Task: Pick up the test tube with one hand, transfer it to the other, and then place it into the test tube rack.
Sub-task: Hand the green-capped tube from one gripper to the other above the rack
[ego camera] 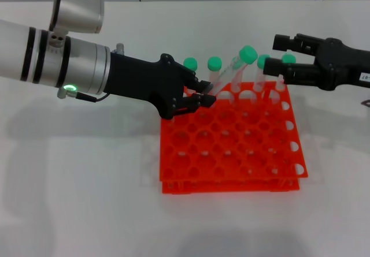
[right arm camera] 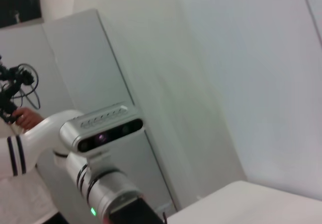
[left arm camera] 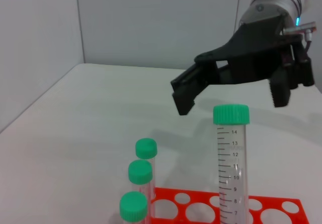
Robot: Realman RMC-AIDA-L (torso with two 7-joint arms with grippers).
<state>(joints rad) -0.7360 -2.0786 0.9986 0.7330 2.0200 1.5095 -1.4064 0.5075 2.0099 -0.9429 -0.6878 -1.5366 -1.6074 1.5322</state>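
The left claw (ego camera: 203, 93), matte black and angular on a thick silver-white arm with a green ring light, is clamped on the lower body of the test tube (ego camera: 231, 72) above the rear left part of the test tube rack (ego camera: 231, 147). The tube is slim clear plastic with a ribbed round green cap and, in the left wrist view, printed graduation marks up its side (left arm camera: 231, 173). From the head view it leans, cap up and toward the right, bottom end between the fingers.

The right claw (ego camera: 276, 53), also black, with a small white label on its body, hangs just beside the cap on the right, with its 2 fingers spread apart and not touching the tube. In the left wrist view it (left arm camera: 229, 95) hovers directly behind and above the cap, jaws wide.

The rack is glossy orange-red plastic, square and 2-tiered, pierced by a grid of round holes, resting on the smooth white table (ego camera: 87, 199). Other green-capped tubes (ego camera: 214, 64) stand upright along its back row; 3 of them (left arm camera: 140, 172) show in the left wrist view.

The right wrist view shows the left arm (right arm camera: 95, 183) and a person's hand against pale wall panels.
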